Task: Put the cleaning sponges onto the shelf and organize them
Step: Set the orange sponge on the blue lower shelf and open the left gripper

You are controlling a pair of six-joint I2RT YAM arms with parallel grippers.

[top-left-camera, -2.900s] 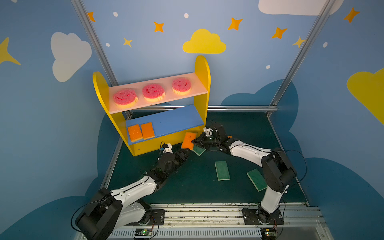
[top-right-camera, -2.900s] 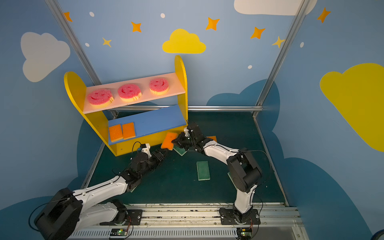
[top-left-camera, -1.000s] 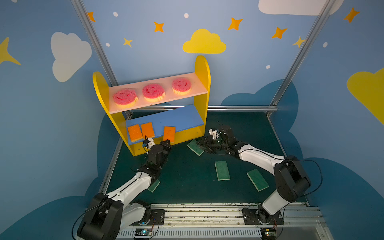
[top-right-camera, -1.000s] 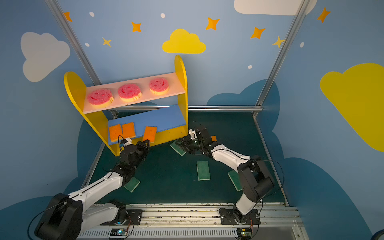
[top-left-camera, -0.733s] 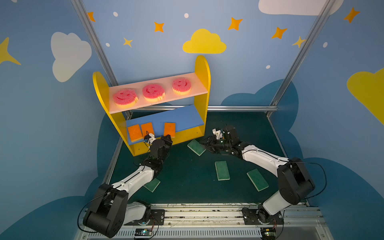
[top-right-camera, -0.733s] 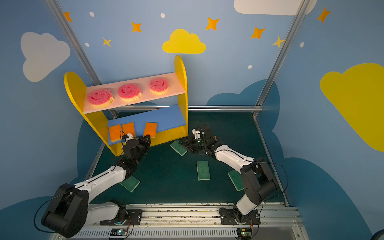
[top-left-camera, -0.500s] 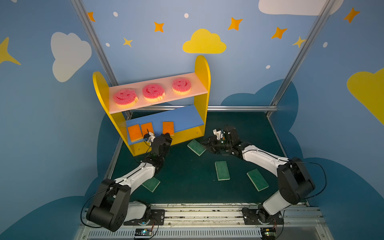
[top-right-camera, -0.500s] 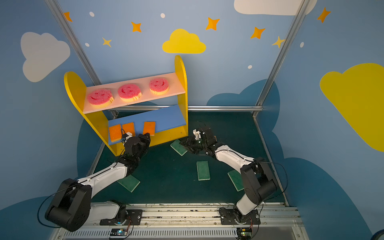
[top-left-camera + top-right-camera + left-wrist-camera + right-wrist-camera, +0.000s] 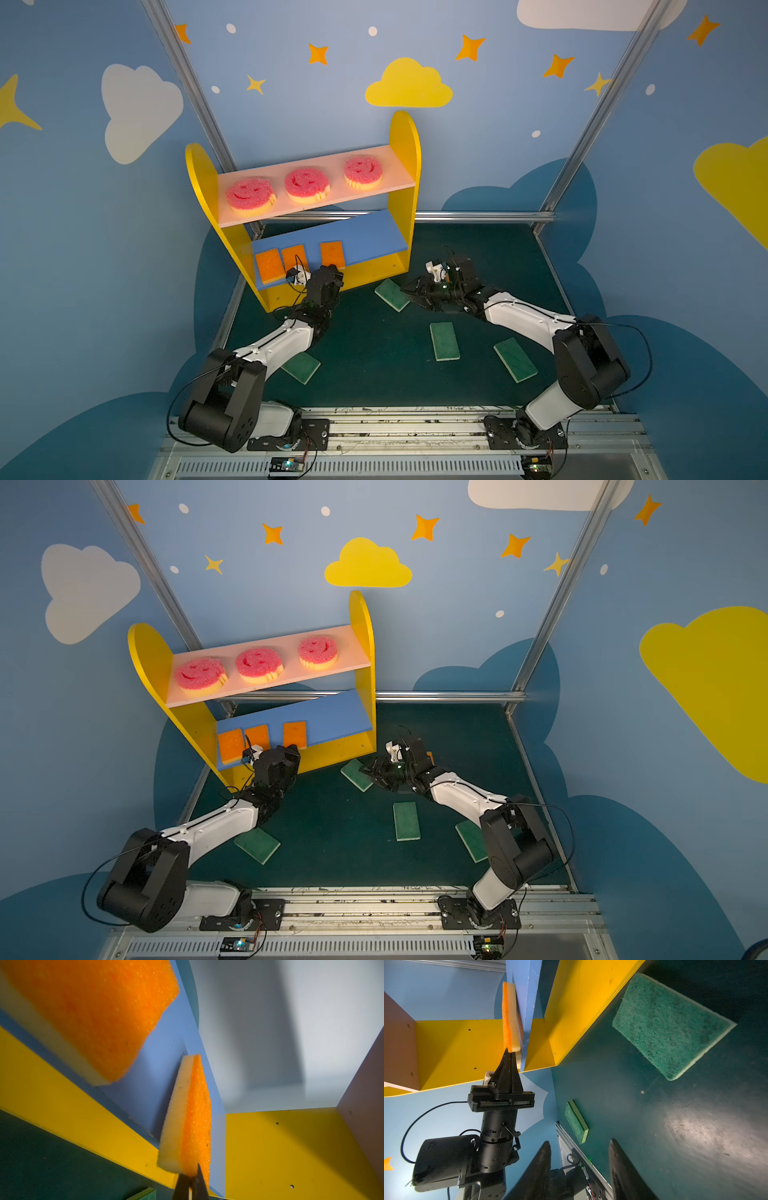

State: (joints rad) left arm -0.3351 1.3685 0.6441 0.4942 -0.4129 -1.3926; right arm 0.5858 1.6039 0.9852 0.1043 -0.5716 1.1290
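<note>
The shelf holds three pink smiley sponges on its pink board. Three orange sponges lie on the blue board. My left gripper is shut, its tips against the near end of the rightmost orange sponge. My right gripper is open and holds nothing, low over the mat beside a green sponge. An orange sliver shows behind the right wrist.
Three more green sponges lie on the dark green mat: one in the middle, one by the right arm, and one under the left forearm. Blue walls and metal posts enclose the mat.
My left gripper has moved up to the shelf front and the third orange sponge now lies farther back and squarer on the blue board. The right gripper has drawn back slightly from the green sponge.
</note>
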